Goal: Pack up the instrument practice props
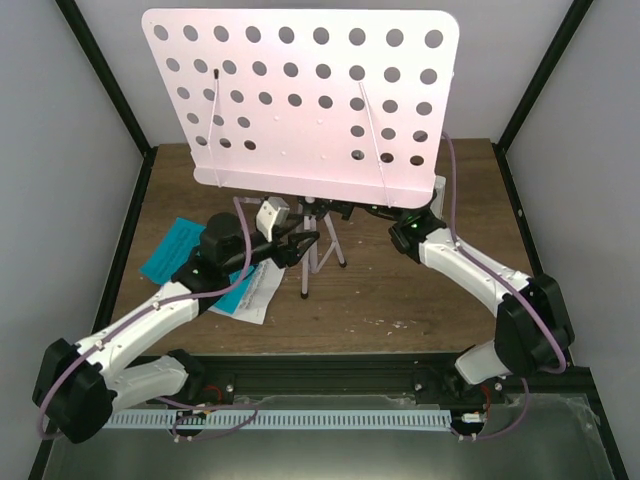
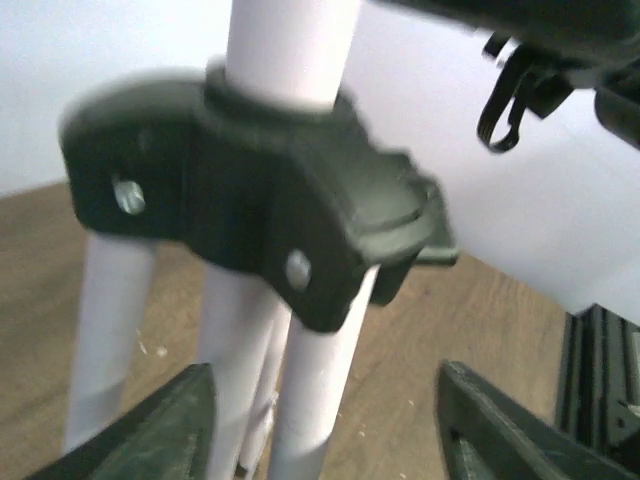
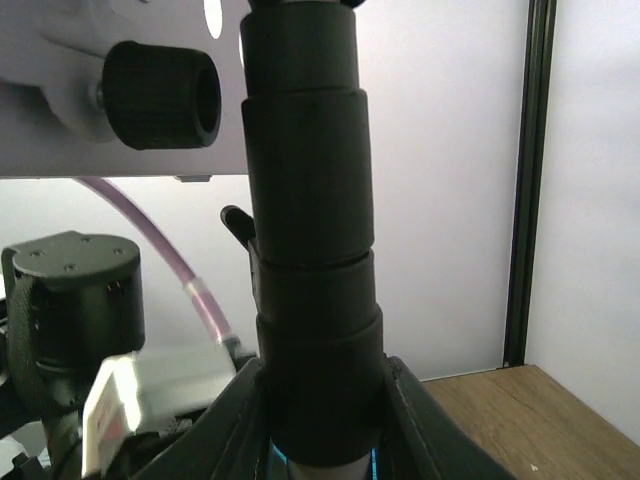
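The pale pink music stand's perforated desk (image 1: 310, 95) stands at the back centre on thin tripod legs (image 1: 322, 255). My left gripper (image 1: 300, 247) is open, and its jaws straddle the white legs (image 2: 310, 400) just below the black leg hub (image 2: 270, 210) without touching them. My right gripper (image 1: 385, 212) is under the desk, shut on the stand's black pole collar (image 3: 315, 330). The teal booklet (image 1: 180, 250) with white sheets lies flat on the table under my left arm. I cannot make out the metronome for sure.
A small pale object (image 1: 438, 188) peeks out at the desk's lower right corner. Black frame posts (image 1: 530, 80) and white walls close in the wooden table (image 1: 420, 290). A black tilt knob (image 3: 160, 95) sits behind the desk.
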Motion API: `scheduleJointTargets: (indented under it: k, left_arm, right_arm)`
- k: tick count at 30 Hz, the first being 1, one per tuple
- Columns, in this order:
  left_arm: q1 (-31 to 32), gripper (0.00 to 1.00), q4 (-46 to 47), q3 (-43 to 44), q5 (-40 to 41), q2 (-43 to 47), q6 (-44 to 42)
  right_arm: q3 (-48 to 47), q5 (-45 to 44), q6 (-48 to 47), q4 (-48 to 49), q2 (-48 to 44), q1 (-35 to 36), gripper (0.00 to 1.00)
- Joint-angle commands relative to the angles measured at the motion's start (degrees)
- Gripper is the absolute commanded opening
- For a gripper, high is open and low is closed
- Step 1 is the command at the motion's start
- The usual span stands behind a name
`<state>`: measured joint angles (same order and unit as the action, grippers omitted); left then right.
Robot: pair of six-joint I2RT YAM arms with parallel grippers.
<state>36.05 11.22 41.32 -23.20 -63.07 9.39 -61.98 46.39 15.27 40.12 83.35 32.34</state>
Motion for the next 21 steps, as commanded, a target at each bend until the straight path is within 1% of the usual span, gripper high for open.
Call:
scheduleJointTargets:
  k: [1,3,7,10,15,18,21]
  left_arm:
    - [0.19,0.71,4.68,-0.15,3.45,2.45,1.17]
    - [0.18,0.78,5.05,-0.28,3.73,2.21,1.37]
    - [0.19,0.83,5.88,0.63,3.07,-0.15,1.32]
    - [0.17,0.84,8.26,1.04,1.11,-2.72,1.86]
    - [0.23,0.85,16.23,1.34,-1.73,-6.22,3.15]
    - [0.16,0.86,19.78,0.92,-2.43,-7.84,3.77]
    - [0.33,0.85,20.62,1.40,-3.51,-9.97,4.04]
  right_arm:
    - [0.31,-0.49,1.60,4.20,-2.87,0.18,0.01]
    - [1.21,-0.81,2.79,6.61,-3.47,0.22,0.01]
    - [2.47,-1.84,6.32,11.15,-4.69,0.20,0.01]
    - [2.78,-3.10,7.75,12.99,-5.75,0.32,0.01]
    - [2.90,-4.24,9.65,14.50,-7.00,0.31,0.01]
    - [3.33,-6.34,8.67,12.39,-8.85,0.36,0.01]
    - [3.89,-7.15,8.38,12.05,-10.12,0.36,0.01]
